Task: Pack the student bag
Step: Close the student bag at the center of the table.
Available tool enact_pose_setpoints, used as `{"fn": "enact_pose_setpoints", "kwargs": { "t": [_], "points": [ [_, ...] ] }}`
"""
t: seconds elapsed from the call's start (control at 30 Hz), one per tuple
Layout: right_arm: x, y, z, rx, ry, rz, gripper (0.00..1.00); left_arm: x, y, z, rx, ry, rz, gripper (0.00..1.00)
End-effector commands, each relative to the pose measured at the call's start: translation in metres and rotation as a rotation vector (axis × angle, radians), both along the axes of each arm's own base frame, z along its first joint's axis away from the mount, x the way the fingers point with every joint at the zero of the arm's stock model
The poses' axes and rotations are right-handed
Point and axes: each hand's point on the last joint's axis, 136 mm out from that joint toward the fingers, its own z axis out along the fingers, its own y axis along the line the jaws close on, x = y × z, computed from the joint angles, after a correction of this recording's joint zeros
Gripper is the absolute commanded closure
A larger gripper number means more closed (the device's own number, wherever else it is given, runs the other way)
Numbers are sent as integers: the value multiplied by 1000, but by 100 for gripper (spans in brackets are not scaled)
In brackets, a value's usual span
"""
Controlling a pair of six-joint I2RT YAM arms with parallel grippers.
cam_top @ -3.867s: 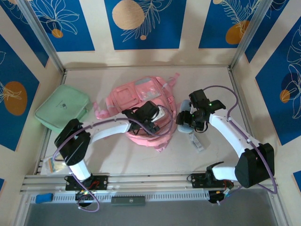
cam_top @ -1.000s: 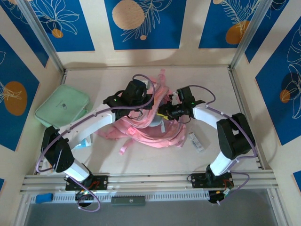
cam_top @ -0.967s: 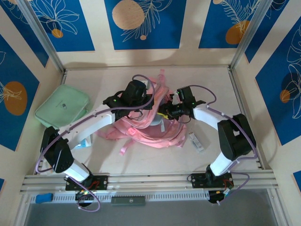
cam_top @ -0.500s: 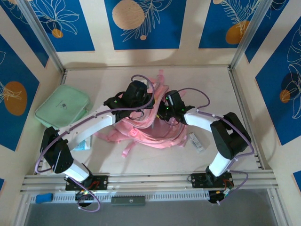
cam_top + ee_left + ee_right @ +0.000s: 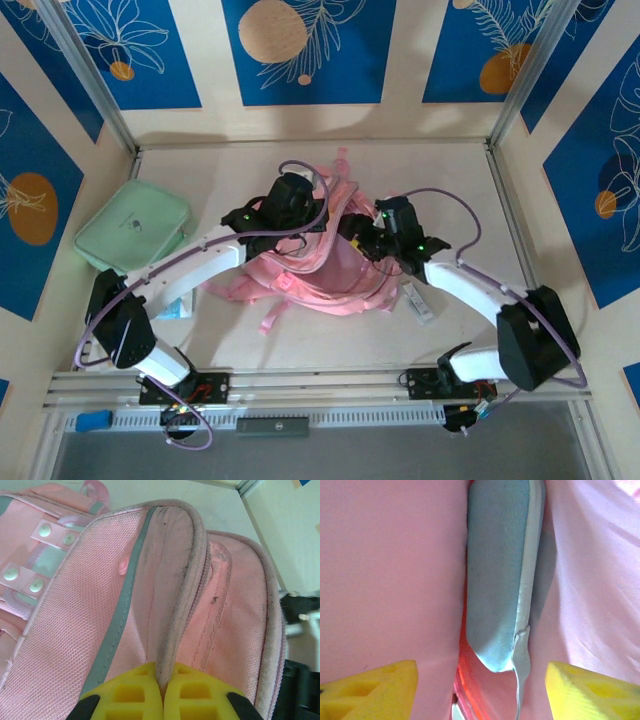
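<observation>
Student bag [image 5: 330, 270] mid-table, left gripper [image 5: 162, 682] pinching its rim, right gripper [image 5: 480, 690] open at its mouth
We see the pink bag lying crumpled in the middle of the table [image 5: 460, 190], straps trailing off its near side. The left gripper's yellow fingers [image 5: 130, 695] are pressed together on a raised fold of the bag's zip edge. A grey strip runs along the mesh fabric beside that fold. The right gripper comes in from the bag's right side, yellow fingers [image 5: 375, 685] spread wide and gripping nothing. Ahead of them a light-blue flat item [image 5: 495, 580] sits edge-on between pink fabric walls inside the bag, clear of both fingers. A mint-green case [image 5: 135, 232] lies well apart to the bag's left, and a small white packet [image 5: 418, 301] lies just off the bag's right edge
</observation>
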Motion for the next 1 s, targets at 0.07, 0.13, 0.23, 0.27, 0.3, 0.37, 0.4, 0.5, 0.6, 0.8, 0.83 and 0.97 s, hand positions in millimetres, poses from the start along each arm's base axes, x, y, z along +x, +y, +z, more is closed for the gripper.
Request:
{"fn": "enact_pose_setpoints", "kwargs": {
  "t": [0.07, 0.13, 0.23, 0.27, 0.3, 0.37, 0.4, 0.5, 0.6, 0.8, 0.83, 0.97],
  "points": [
    [-39, -39, -5, -159, 61, 7, 37, 8, -16, 1, -43, -10, -35, 97],
    [-47, -53, -1, -199, 60, -2, 39, 3, -23, -8, -54, 27, -80, 89],
    [-62, -67, 5, -247, 49, 22, 39, -22, -50, 6, -192, 85, -260, 76],
    [-67, -71, 8, -271, 41, 30, 39, -29, -52, 13, -227, 81, -289, 70],
    [-72, -74, 10, -290, 32, 39, 39, -32, -48, 19, -242, 75, -284, 65],
    [-81, -79, 14, -329, 17, 59, 37, -39, -30, 21, -242, 54, -246, 53],
    [-85, -80, 14, -344, 25, 70, 36, -41, -20, 21, -228, 40, -222, 49],
    [-97, -73, 10, -394, 68, 131, 39, -45, 18, 10, -170, 10, -116, 43],
    [-107, -58, 6, -477, 106, 178, 41, -49, 52, -17, -164, 39, -5, 40],
    [-116, -5, -7, -633, 166, 253, 49, -56, 117, -66, -143, 89, 199, 38],
    [-115, 7, -9, -654, 172, 249, 51, -56, 128, -72, -136, 95, 232, 38],
    [-106, 56, -14, -685, 158, 220, 55, -59, 162, -89, -110, 104, 335, 37]
  ]
}}
